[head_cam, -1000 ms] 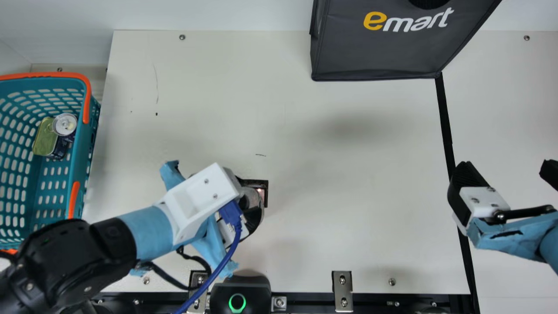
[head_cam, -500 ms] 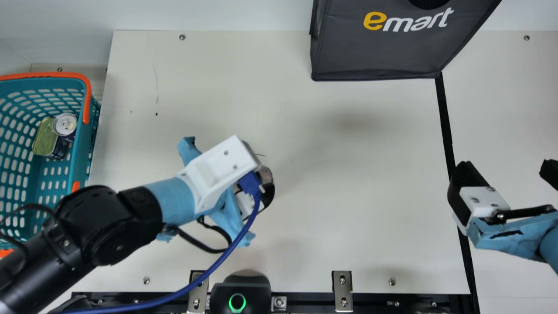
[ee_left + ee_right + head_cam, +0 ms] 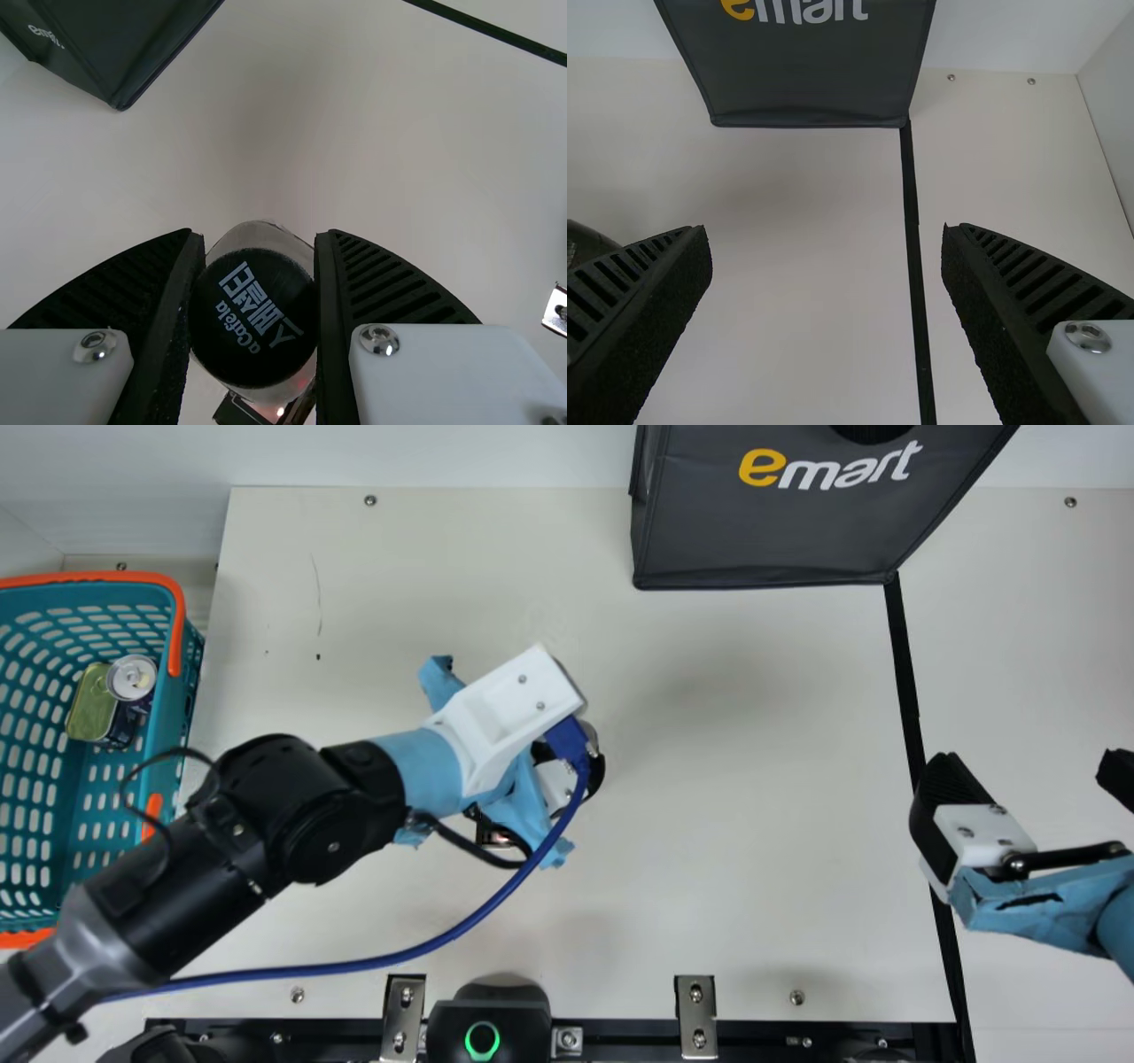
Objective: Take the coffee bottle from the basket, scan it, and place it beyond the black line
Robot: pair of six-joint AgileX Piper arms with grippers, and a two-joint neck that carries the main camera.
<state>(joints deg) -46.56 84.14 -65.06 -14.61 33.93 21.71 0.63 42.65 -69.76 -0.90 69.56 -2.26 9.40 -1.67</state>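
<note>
Over the middle of the table, my left gripper [image 3: 592, 758] is mostly covered by its own white wrist housing. The left wrist view has the coffee bottle's black cap [image 3: 254, 319] squeezed between both ribbed pads of my left gripper [image 3: 254, 310]. Part of the dark scanner [image 3: 494, 837] peeks out below the left wrist, its window lit reddish. My right gripper [image 3: 1032, 775] stands open at the right, by the black line [image 3: 905, 682]; in the right wrist view nothing is between the fingers of my right gripper [image 3: 827, 257].
A teal basket [image 3: 161, 735] with orange handles stands at the far left, holding a green-lidded tin [image 3: 91, 704] and a can [image 3: 132, 677]. The dark shopping bag [image 3: 762, 531] is at the back, its corner meeting the black line. A blue cable [image 3: 399, 954] trails from the left wrist.
My left arm has swung away from the scanner toward the back right, carrying the bottle. More of the forearm now shows. The right arm has stayed still.
</note>
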